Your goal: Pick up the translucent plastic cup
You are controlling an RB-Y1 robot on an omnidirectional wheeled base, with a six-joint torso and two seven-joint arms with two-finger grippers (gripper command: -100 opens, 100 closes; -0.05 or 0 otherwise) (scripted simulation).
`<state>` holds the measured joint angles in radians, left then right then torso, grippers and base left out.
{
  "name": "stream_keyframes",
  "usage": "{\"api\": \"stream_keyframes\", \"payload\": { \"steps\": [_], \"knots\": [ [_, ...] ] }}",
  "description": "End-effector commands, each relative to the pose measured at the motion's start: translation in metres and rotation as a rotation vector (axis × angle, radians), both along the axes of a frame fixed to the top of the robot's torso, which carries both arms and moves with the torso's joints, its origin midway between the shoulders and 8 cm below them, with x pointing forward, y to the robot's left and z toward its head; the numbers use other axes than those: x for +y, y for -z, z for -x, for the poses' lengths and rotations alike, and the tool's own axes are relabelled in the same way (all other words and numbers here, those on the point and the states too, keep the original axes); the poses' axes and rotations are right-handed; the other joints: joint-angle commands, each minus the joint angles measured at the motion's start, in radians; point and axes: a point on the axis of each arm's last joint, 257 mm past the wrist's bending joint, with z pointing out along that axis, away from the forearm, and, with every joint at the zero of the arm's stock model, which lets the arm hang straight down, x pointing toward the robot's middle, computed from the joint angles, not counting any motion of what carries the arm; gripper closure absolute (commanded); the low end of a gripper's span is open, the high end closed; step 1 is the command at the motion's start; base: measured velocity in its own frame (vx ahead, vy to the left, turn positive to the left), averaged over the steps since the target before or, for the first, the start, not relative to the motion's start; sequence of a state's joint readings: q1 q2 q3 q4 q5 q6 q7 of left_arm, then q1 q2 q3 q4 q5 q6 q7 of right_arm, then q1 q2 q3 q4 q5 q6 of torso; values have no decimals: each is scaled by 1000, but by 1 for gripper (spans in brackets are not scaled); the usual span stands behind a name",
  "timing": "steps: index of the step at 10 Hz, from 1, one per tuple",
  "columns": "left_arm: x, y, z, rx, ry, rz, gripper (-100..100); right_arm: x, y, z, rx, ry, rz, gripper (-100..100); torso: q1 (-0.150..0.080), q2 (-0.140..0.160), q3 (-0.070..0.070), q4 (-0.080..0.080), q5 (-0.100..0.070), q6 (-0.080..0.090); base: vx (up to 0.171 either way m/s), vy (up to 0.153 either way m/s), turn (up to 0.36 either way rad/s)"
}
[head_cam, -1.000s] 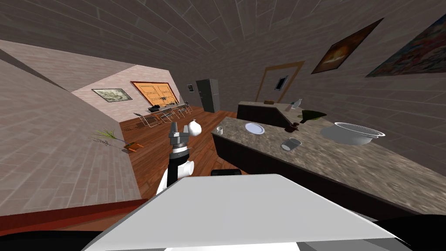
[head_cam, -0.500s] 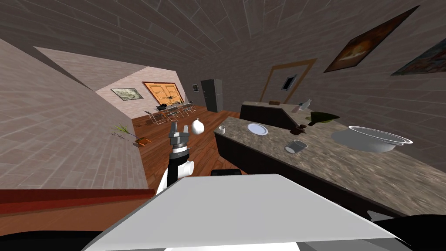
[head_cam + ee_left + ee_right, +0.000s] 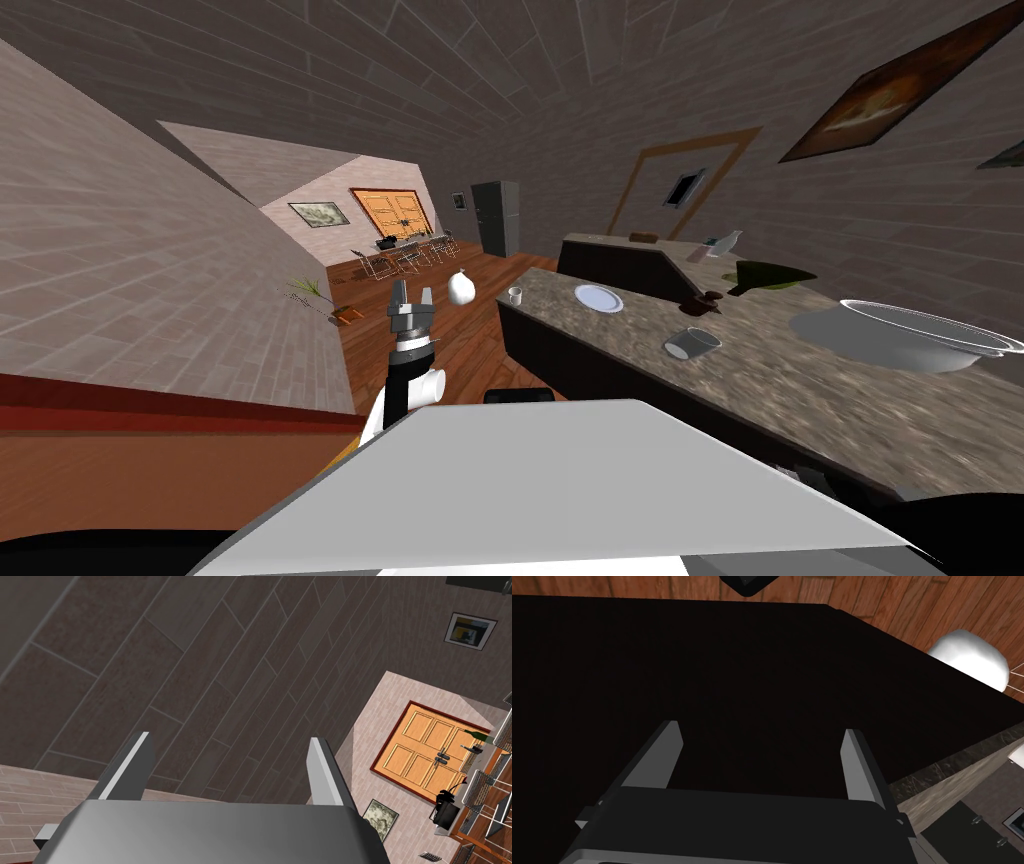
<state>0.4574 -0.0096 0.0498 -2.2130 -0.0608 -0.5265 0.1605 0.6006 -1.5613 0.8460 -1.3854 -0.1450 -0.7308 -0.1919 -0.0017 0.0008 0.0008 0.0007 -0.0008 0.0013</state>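
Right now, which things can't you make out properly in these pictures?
Head view: the wide white bowl runs off the right edge.
Head view: the greyish translucent cup on the speckled stone counter is too small to see inside.
Right wrist view: a flat black surface beyond the open right claw blocks everything behind.

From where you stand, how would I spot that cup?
Look at the long speckled stone counter on my right. Between the white round plate and the big white bowl sits a greyish see-through cup, greyer than its white neighbours.
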Motion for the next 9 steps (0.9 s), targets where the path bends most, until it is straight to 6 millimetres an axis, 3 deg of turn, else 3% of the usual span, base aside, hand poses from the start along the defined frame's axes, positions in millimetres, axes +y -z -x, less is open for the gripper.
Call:
{"api": "stream_keyframes", "payload": {
  "steps": [1,2,3,4,6,8,9],
  "knots": [
    [0,0,0,0,0,0,0,-32,-11,4,24,-17,60,-100,0,0,0,0,0,0,-15,-10,179],
    [0,0,0,0,0,0,0,-33,-12,4,24,-19,62,-100,0,-1,0,0,0,-1,-22,-17,142],
    [0,0,0,0,0,0,0,-57,-21,6,40,-32,114,-100,0,0,0,0,0,0,-40,-20,237],
    [0,0,0,0,0,0,0,-60,-24,6,42,-36,121,-100,0,0,0,0,0,-1,-34,-25,91],
    [0,0,0,0,0,0,0,-103,-45,5,62,-59,213,-100,0,1,0,0,0,-1,-51,-24,233],
    [0,0,0,0,0,0,0,-109,-50,3,65,-68,229,-100,-1,1,0,0,0,0,-24,-24,42],
    [0,0,0,0,0,0,0,-130,-65,-1,71,-82,277,-100,0,0,0,0,0,0,-22,-10,146]
  ]
}}
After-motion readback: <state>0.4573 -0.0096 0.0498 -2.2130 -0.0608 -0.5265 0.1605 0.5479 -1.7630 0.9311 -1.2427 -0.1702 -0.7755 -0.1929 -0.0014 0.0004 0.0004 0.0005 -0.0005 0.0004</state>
